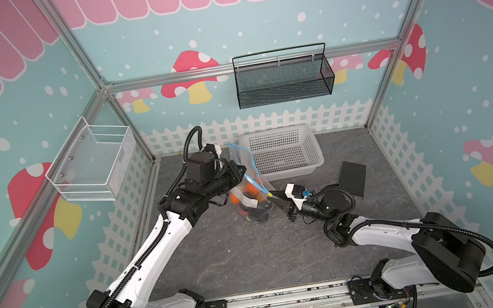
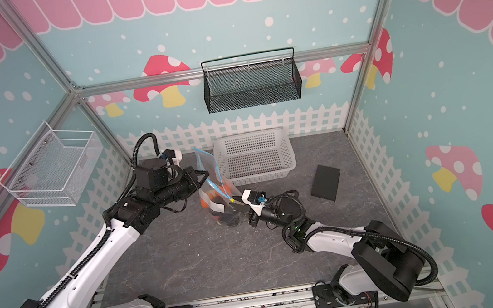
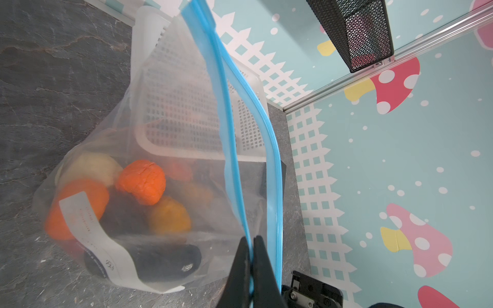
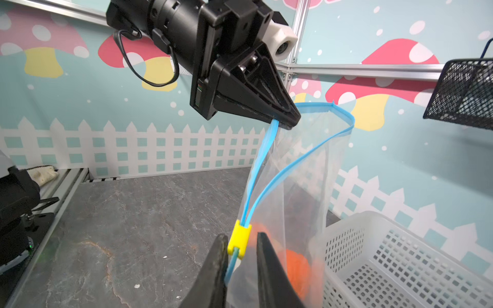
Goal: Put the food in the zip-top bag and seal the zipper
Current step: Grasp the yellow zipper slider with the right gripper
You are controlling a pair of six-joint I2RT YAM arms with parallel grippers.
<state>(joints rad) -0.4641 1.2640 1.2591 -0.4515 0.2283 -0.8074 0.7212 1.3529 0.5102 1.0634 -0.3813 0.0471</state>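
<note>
While left tool [image 3: 250, 240] pinches the zipper [image 3: 226, 106], right tool [image 4: 242, 236] parted around yellow tab [image 4: 239, 237], grey tabletop [image 1: 236, 254], mushroom walls [image 1: 254, 29].

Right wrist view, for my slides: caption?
Right gripper brackets the yellow slider tab while left gripper holds the bag by its open zipper.

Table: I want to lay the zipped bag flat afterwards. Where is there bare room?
The table is bare across the front, between the left arm and right arm, up to the bag. A smaller patch lies between the black block and the right fence. Crowded at the back middle: bag beside basket, both arms reaching in.
</note>
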